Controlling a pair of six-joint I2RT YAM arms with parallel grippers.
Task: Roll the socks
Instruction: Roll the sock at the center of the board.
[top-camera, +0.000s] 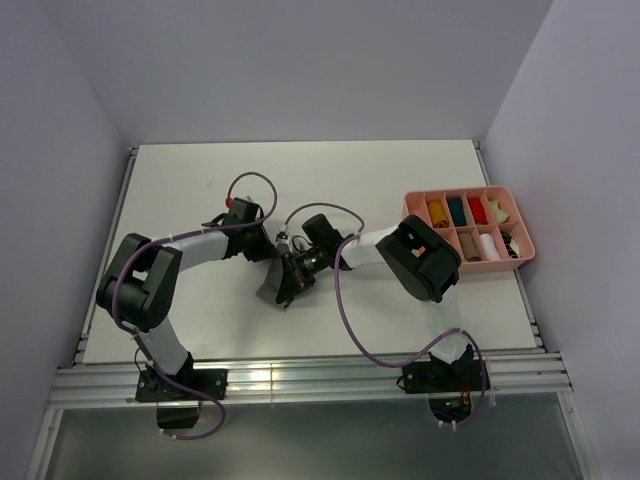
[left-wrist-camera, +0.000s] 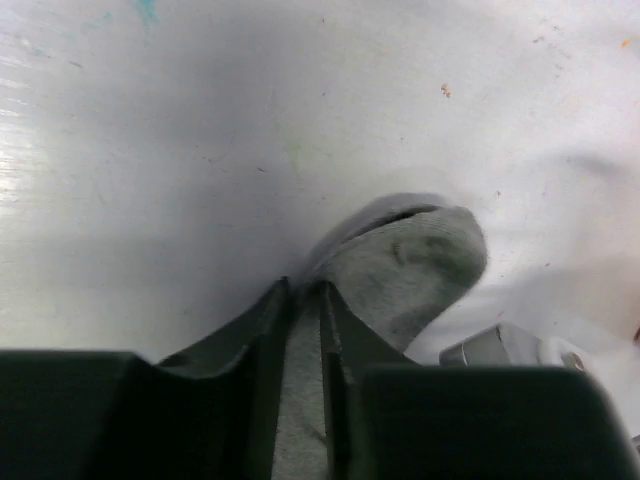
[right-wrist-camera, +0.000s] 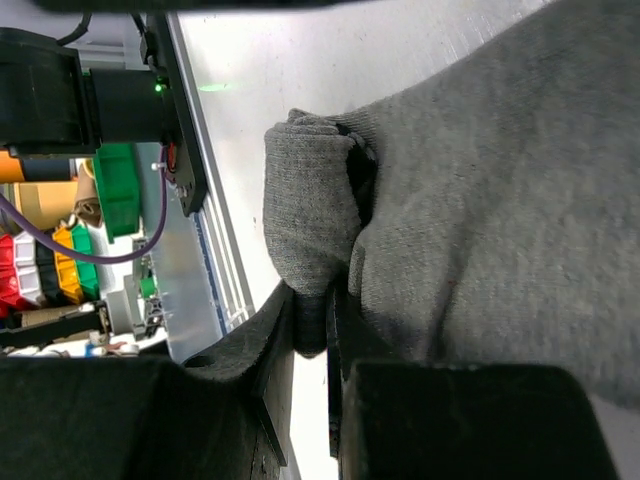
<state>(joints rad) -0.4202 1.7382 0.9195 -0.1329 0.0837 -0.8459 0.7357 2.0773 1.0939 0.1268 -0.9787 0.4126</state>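
Note:
A grey sock (top-camera: 272, 287) lies on the white table between both arms. In the left wrist view the sock's toe end (left-wrist-camera: 410, 265) sticks out past my left gripper (left-wrist-camera: 305, 292), whose jaws are shut on the grey fabric. In the right wrist view my right gripper (right-wrist-camera: 312, 305) is shut on a folded edge of the grey sock (right-wrist-camera: 480, 210). From above, the left gripper (top-camera: 268, 250) and the right gripper (top-camera: 292, 280) meet over the sock. No teal or mustard loose sock is in view.
A pink compartment tray (top-camera: 520, 222) with several small rolled bundles stands at the right, close to the table's right edge. The table's near edge with metal rails (top-camera: 300, 375) runs below the arms. The right arm's purple cable (top-camera: 345, 320) loops over the table.

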